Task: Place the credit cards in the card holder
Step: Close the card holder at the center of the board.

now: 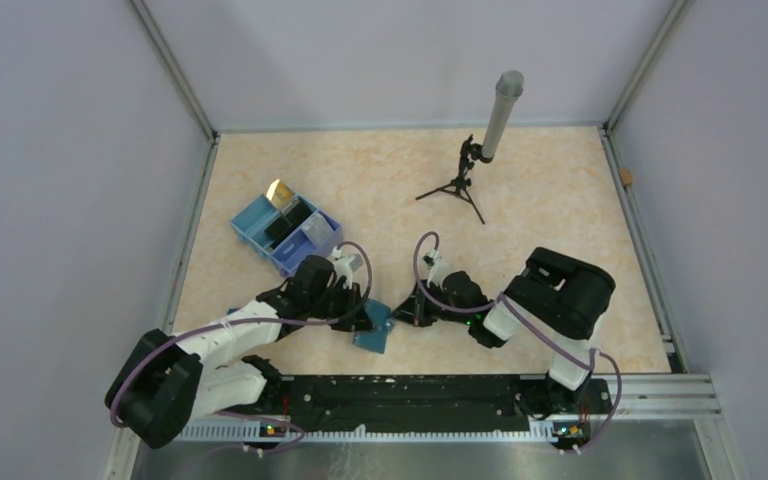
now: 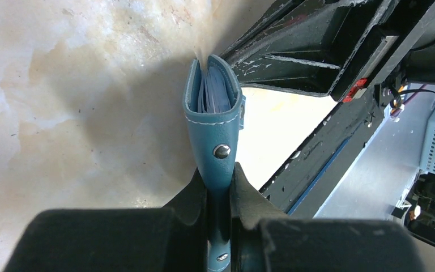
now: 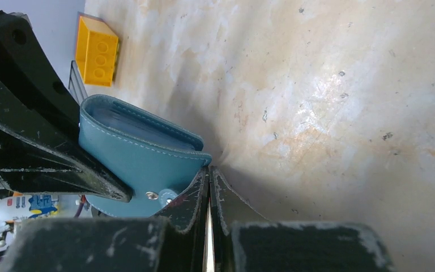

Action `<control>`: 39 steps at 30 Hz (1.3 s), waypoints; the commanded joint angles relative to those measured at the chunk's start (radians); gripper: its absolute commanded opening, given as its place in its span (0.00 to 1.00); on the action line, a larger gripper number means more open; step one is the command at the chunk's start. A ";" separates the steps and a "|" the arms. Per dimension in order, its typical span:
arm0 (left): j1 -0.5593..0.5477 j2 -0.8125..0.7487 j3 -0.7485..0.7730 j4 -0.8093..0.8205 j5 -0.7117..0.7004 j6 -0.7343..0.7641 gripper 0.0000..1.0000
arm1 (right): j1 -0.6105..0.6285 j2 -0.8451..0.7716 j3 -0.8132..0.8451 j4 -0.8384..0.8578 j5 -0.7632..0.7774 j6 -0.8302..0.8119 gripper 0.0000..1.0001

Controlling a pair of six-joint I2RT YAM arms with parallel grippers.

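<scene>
Card holder [image 2: 214, 122] is pinched near its snap between the barely parted fingers of the left gripper [image 2: 220, 173]. Right gripper [image 3: 209, 169], pressed fully shut, sits just beside the holder's clasp. Credit cards [image 1: 280, 192] lie in a blue tray [image 1: 245, 228] beyond the left gripper.

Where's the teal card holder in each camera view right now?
Top external: card holder low centre, between the two arms' tips.
Left wrist: centre, edge-on, clamped in the left pincer.
Right wrist: lower left, beside the right pincer.
Shared landmark: the left pincer gripping it.
</scene>
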 commanded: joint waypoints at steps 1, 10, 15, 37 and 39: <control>-0.019 0.007 0.008 -0.008 0.078 -0.012 0.00 | -0.013 0.046 0.000 -0.099 0.060 -0.066 0.00; -0.016 -0.025 0.076 -0.153 -0.213 -0.102 0.00 | 0.013 -0.264 0.009 -0.445 0.129 -0.073 0.33; -0.029 0.012 0.195 -0.309 -0.292 -0.091 0.00 | 0.082 -0.358 0.173 -0.835 0.281 0.006 0.48; -0.121 0.131 0.357 -0.491 -0.430 -0.063 0.00 | 0.166 -0.174 0.326 -0.702 0.274 0.248 0.48; -0.124 0.137 0.357 -0.495 -0.442 -0.062 0.00 | 0.169 -0.172 0.327 -0.698 0.273 0.251 0.48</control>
